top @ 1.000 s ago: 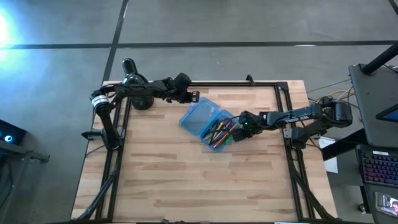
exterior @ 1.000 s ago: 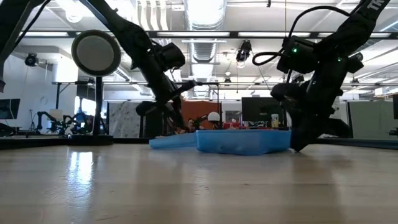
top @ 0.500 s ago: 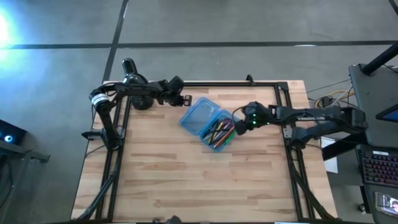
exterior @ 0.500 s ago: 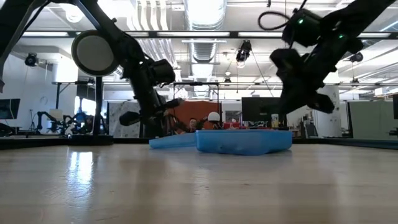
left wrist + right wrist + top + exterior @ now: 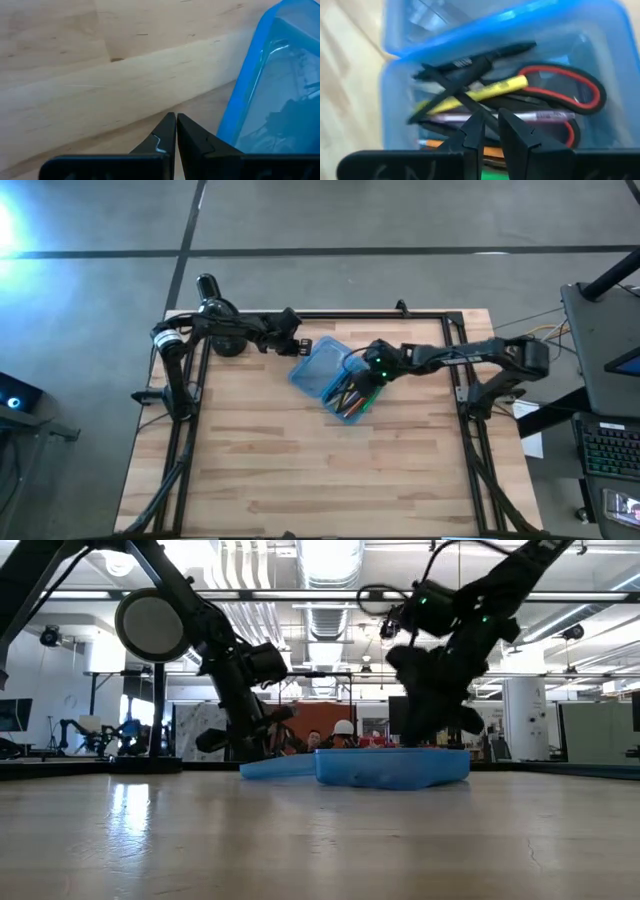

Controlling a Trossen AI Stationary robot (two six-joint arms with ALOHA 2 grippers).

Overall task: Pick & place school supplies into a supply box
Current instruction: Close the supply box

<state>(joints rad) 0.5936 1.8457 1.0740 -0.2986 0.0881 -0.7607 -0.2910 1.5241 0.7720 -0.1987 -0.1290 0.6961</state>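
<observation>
The supply box [image 5: 335, 378] lies open on the table's far middle. Its lid [image 5: 318, 362] is flat on the wood beside the tray [image 5: 352, 398]. The tray holds pens [image 5: 485, 92] in yellow, black, purple and orange, and the red-handled scissors [image 5: 570, 90]. My right gripper [image 5: 374, 366] hovers over the tray's far right end, tipped down at it, fingers [image 5: 490, 120] shut but for a narrow slit, holding nothing. My left gripper [image 5: 302, 344] sits shut [image 5: 176, 117] over bare wood just beside the lid's far left corner [image 5: 250, 85].
A black desk lamp [image 5: 215, 320] stands at the far left corner behind my left arm; its round head [image 5: 153, 626] shows in the low view. A black metal frame [image 5: 455, 340] rims the table. Bare wood [image 5: 300, 470] fills the near half.
My right gripper rose from table level at the tray's right end and swung toward the table's left, ending above the tray. My left gripper drew back slightly from the lid toward the lamp, then eased back beside it. The box has not moved.
</observation>
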